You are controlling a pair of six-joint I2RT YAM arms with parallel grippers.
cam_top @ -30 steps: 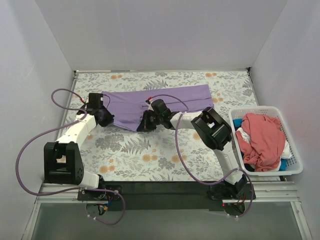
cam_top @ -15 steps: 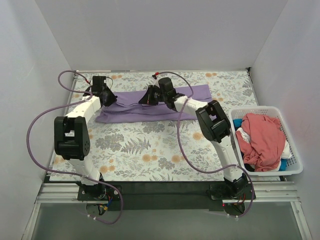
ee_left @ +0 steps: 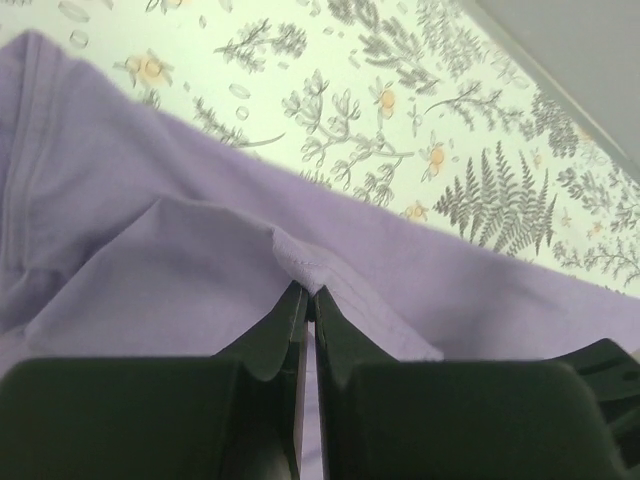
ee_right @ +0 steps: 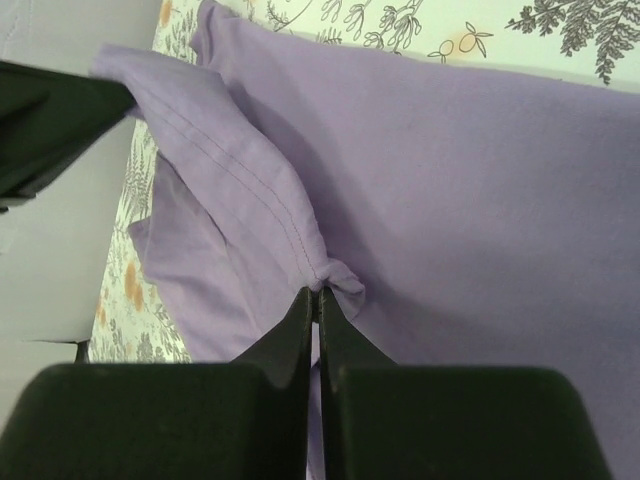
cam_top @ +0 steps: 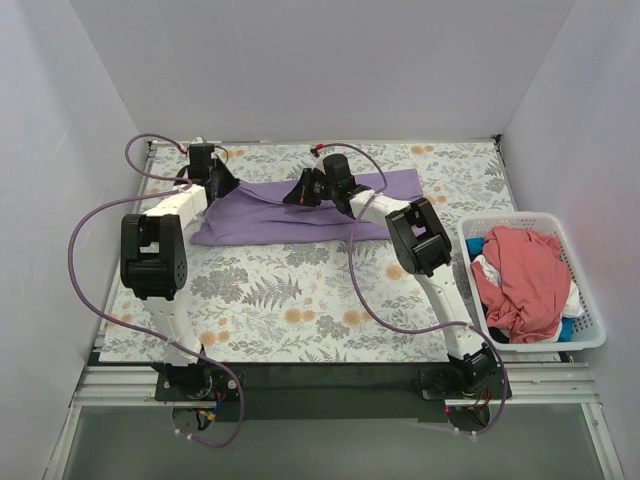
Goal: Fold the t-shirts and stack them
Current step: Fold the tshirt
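You have the lavender t-shirt (cam_top: 270, 222) lying as a long band across the far half of the worktop (cam_top: 300, 300), with both arms reaching over its far edge; the left tool (ee_left: 305, 300) has its fingers nearly together with a slight gap, and a small pucker of purple cloth runs into the tips; the right tool (ee_right: 317, 297) is pinched tight, on a bunched bit of the stitched hem. Between the two holds the cloth rises in a soft ridge and falls away slack on either side.

Expect the shirt to be very light and wholly limp; it will not hold any shape you give it unless the worktop bears it; any span between your two tools will probably sag and drag a crease along with it. The weave looks thin and smooth, so a shallow pinch on a single layer may slide out; the hem, where the cloth is doubled and sewn, should give the firmer bite. Take it at matching spots on one edge, so the fold lands square rather than skewed.

The coral-pink t-shirt (cam_top: 525, 275) sits crumpled in the basket (cam_top: 590, 335) at the right edge, heaped on bits of white and blue cloth; judge it just as floppy, and likely to pull its neighbours up with it; take it by a raised top fold, well apart from the others.
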